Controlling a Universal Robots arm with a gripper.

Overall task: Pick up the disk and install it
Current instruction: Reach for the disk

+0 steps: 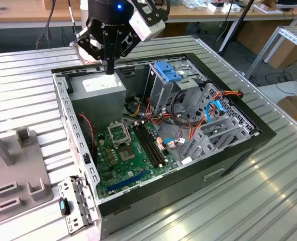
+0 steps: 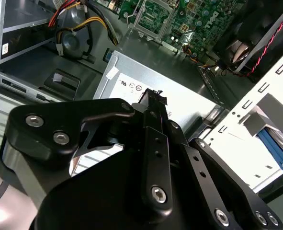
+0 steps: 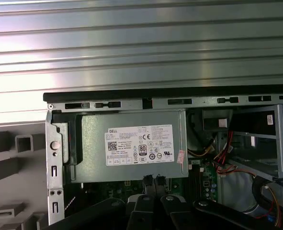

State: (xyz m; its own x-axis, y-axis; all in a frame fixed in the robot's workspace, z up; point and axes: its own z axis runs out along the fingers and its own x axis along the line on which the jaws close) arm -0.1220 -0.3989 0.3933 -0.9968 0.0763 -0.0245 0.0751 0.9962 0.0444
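— None of the installing looks done?
— Seemingly none: gripper (image 3: 153, 180) clenched on nothing over the power-supply box (image 3: 91, 143) in a corner of the case (image 3: 179, 92); where the disk lies, I cannot tell.

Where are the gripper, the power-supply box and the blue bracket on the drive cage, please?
gripper (image 1: 109, 69): exterior view, between its fingertips.
power-supply box (image 3: 139, 146): first wrist view, on its white sticker.
blue bracket (image 1: 167, 72): exterior view, on its top face.
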